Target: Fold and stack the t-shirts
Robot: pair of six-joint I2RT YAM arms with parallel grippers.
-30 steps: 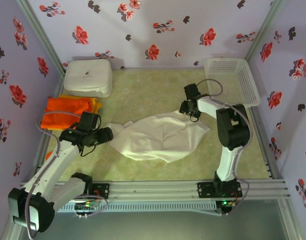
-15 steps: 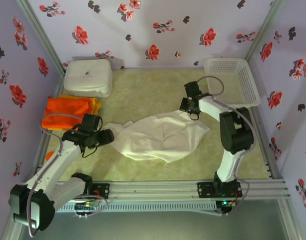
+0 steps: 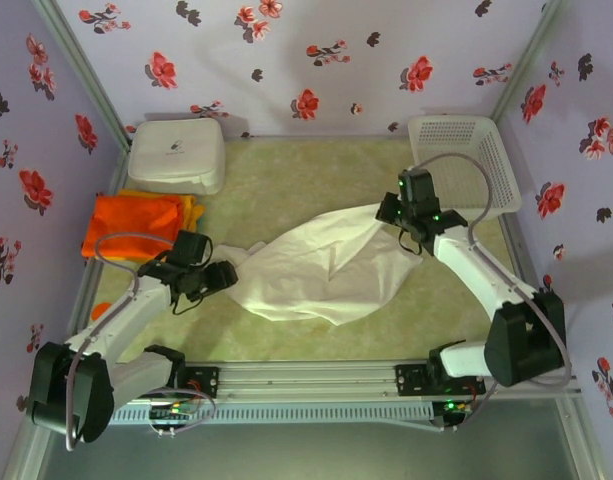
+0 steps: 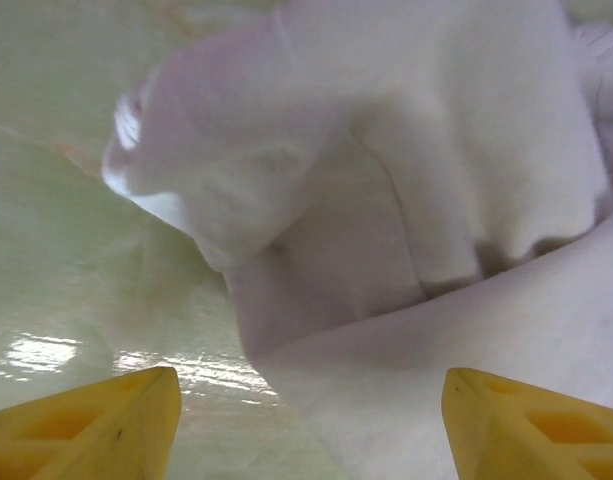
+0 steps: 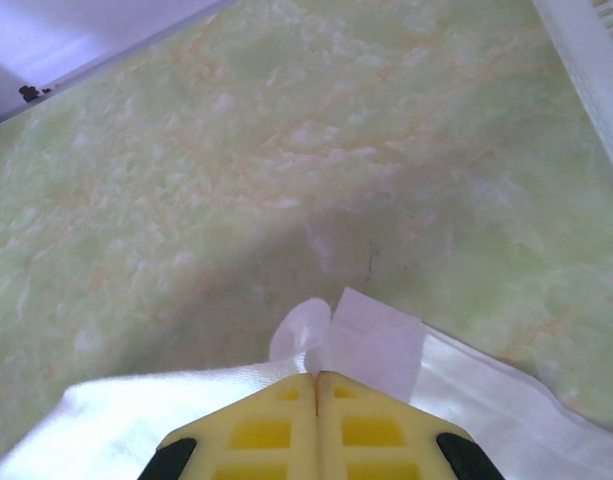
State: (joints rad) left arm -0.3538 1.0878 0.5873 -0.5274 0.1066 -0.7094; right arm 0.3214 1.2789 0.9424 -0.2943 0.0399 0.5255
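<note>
Left arm (image 3: pixel 116 320) & right arm (image 3: pixel 476 270): white shells, black joints; grey cables (image 3: pixel 454 156) loop off each; black bases (image 3: pixel 191 380); left gripper (image 4: pixel 311 378) & right gripper (image 5: pixel 316 378) w/ yellow plastic fingers (image 4: pixel 96 420), hollow ribbed pockets in them.

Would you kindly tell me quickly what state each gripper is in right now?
Left gripper: open, holding nothing.
Right gripper: closed on the edge of the off-white t-shirt.

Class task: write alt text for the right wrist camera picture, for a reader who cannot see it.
The right gripper, yellow fingers shut, pinches an edge of the off-white t-shirt. Pale green marbled table lies beyond it.
</note>
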